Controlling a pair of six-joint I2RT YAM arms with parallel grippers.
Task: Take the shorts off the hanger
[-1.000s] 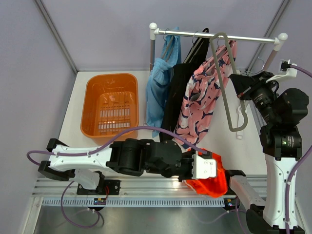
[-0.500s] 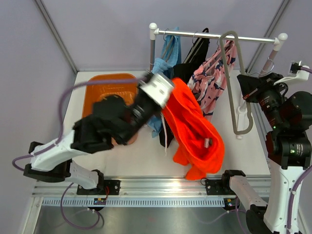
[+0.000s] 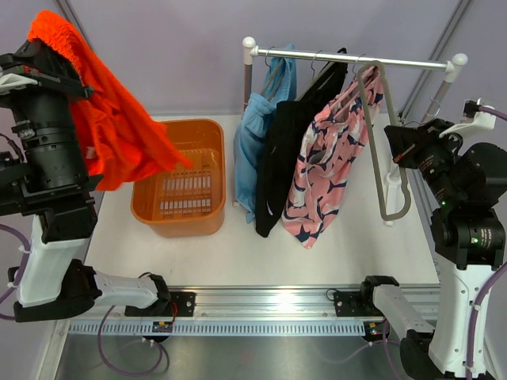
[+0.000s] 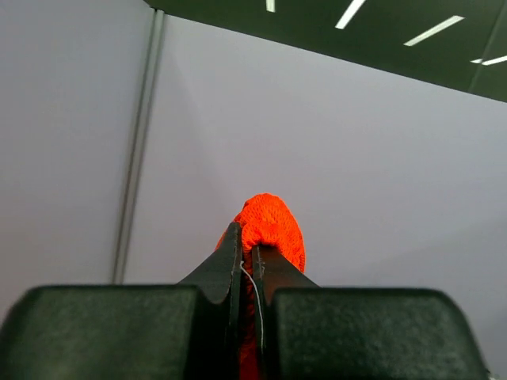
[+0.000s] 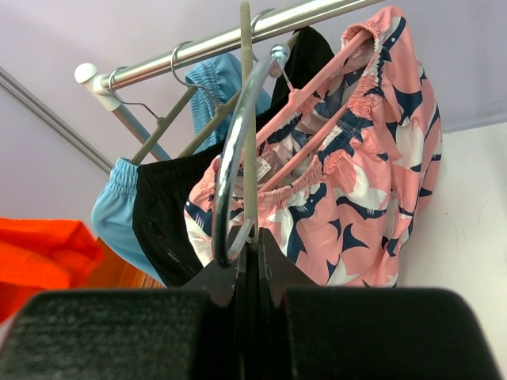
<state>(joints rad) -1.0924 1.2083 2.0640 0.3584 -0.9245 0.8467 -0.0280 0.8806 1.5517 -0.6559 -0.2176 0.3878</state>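
Bright orange shorts [image 3: 111, 119] hang from my left gripper [image 3: 40, 36], raised high at the far left and shut on a fold of the fabric [image 4: 269, 222]; the cloth drapes over the arm, above the basket's left side. On the rail [image 3: 412, 62] hang light blue shorts [image 3: 253, 150], black shorts [image 3: 281, 158] and pink patterned shorts [image 3: 329, 166]. My right gripper [image 3: 394, 149] is shut on a bare grey hanger [image 3: 390, 119] held off the rail. In the right wrist view the hanger bar [image 5: 248, 158] runs up from the jaws [image 5: 252, 237].
An orange basket [image 3: 181, 223] sits on the table at the left, under the hanging orange cloth. The rack's white post [image 3: 248, 79] stands behind the blue shorts. Purple walls close in the back and both sides.
My left arm swung from the near right of the table up to the far left, carrying the orange shorts. The right gripper kept its hold on the hanger and barely moved.
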